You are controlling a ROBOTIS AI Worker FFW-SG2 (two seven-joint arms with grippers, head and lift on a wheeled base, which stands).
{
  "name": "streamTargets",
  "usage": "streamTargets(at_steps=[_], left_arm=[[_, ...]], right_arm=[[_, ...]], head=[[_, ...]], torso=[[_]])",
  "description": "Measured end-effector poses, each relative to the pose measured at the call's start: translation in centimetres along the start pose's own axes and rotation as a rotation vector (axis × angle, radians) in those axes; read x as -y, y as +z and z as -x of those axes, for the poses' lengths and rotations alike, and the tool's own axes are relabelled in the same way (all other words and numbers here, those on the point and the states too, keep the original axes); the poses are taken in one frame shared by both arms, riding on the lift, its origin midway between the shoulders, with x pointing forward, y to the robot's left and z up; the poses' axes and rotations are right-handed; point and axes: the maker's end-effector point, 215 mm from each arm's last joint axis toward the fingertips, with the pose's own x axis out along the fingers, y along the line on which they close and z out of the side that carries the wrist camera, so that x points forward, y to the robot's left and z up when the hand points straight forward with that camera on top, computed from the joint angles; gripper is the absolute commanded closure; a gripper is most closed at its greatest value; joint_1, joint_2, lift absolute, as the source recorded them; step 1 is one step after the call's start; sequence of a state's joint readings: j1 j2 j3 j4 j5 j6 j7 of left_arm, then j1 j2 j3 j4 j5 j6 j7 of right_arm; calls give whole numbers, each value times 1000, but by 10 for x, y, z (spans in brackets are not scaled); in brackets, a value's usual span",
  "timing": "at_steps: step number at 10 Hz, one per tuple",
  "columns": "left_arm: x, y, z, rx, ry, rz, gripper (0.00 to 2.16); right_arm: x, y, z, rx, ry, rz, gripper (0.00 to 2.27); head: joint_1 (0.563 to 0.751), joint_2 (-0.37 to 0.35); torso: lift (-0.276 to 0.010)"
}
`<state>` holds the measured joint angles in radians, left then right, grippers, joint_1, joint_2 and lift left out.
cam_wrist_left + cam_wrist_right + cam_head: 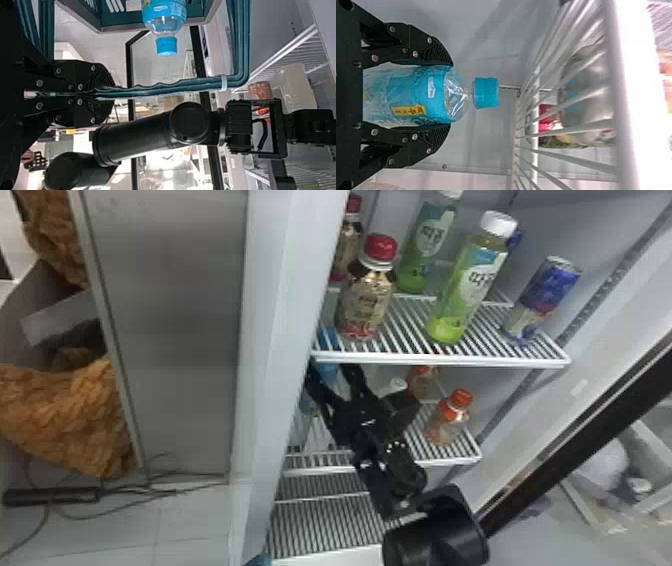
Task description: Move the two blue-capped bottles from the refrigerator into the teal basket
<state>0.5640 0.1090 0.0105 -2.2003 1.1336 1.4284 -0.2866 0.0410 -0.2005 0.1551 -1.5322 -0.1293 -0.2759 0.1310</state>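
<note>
Refrigerator shelf above right gripper, apparently snug round blue-capped bottle, left gripper tight on basket handle.

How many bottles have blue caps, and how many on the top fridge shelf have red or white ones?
Blue-capped bottles: 2
Red-capped bottles: 2
White-capped bottles: 2
Total: 6

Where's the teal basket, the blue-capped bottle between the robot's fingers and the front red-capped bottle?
Teal basket [239, 43]: left wrist view, handle.
Blue-capped bottle [486, 92]: right wrist view, cap.
Front red-capped bottle [366, 302]: head view, label.
</note>
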Motion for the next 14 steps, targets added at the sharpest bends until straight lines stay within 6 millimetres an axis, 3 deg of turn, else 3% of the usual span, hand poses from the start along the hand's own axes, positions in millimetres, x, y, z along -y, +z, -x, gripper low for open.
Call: streamTargets(at_steps=[3,8,14], left_arm=[[0,0,0,0,-1,0,1159],[1,0,1,2,-5,1,1159],[1,0,1,2,-5,0,1159]], right_arm=[[-4,13,25,7,17,-11,656],[-13,16,65,-33,47,-28,653],[-22,43,128,-100,114,-43,650]], head=[[695,-340],[695,-350],[695,-350]], torso=[[-168],[-168],[-168]])
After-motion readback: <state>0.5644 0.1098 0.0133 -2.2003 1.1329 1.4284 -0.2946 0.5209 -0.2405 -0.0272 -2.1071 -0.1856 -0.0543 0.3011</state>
